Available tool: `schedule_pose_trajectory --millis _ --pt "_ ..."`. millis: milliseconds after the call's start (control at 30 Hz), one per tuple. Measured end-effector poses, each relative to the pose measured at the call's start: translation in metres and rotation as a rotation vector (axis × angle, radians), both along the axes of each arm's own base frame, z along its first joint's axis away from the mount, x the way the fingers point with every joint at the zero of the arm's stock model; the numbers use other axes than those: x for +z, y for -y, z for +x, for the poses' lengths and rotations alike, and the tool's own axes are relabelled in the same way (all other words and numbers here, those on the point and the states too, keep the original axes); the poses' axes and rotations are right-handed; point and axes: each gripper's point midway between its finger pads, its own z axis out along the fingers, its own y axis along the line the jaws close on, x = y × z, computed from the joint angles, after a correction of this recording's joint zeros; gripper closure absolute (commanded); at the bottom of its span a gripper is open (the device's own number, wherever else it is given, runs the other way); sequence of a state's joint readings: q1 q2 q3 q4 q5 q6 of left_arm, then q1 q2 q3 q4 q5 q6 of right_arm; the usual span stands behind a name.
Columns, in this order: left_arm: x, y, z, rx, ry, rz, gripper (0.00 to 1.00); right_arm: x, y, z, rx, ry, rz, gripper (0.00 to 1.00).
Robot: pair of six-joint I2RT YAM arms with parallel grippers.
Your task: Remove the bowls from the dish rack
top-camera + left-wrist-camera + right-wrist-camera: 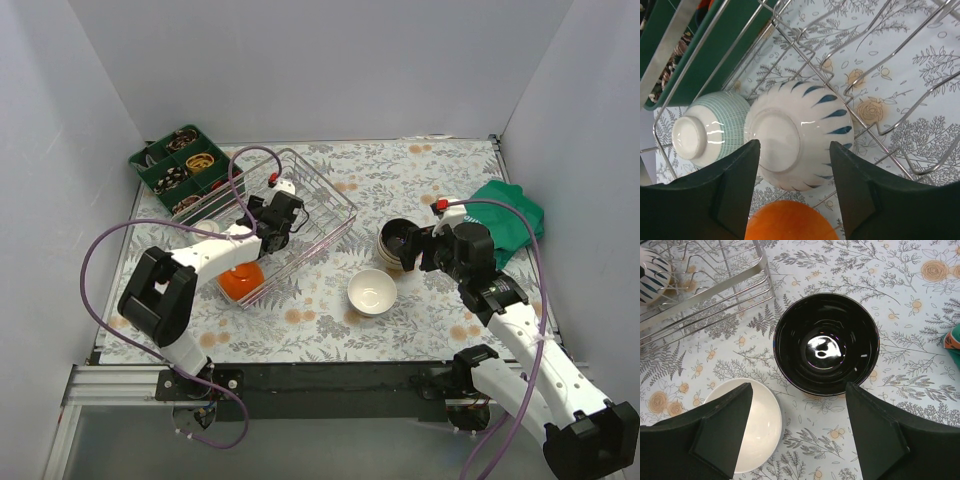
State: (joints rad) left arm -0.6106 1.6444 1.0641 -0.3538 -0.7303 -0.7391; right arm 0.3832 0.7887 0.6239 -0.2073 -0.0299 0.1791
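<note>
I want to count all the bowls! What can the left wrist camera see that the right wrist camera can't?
Only the left wrist view shows the green-lined bowl and the orange bowl, both in the dish rack, plus the green tray beside it. Only the right wrist view shows the black bowl and the plain white bowl standing outside the rack, and a bit of green cloth. Both show the rack's wires, the blue-striped bowl and the flowery table cover.

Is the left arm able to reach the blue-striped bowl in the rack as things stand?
Probably yes: the left gripper hangs over the upturned blue-striped bowl, jaws open to either side, nothing between.
</note>
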Motion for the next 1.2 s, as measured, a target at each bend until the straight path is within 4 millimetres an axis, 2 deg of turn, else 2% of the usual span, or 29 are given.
schedule_pose_trajectory --millis 200,500,700,867,1100,1200 --pt "0.011 0.003 0.007 0.003 0.038 -0.030 0.19 0.002 0.000 -0.001 0.001 0.007 0.000 0.17" --pt "0.028 0.002 -0.006 -0.094 0.010 -0.013 0.13 0.002 -0.002 -0.002 0.009 0.008 -0.002 0.17" --pt "0.012 -0.002 -0.016 -0.184 -0.077 0.065 0.11 0.002 -0.003 -0.002 0.012 0.008 -0.002 0.18" --pt "0.000 -0.003 -0.017 -0.249 -0.127 0.137 0.09 0.002 -0.004 -0.002 0.015 0.008 -0.002 0.17" --pt "-0.029 -0.012 -0.025 -0.337 -0.219 0.251 0.07 0.001 -0.005 -0.003 0.022 0.007 -0.001 0.18" --pt "-0.031 -0.011 -0.022 -0.355 -0.221 0.262 0.06 0.000 -0.006 -0.003 0.025 0.003 -0.003 0.18"
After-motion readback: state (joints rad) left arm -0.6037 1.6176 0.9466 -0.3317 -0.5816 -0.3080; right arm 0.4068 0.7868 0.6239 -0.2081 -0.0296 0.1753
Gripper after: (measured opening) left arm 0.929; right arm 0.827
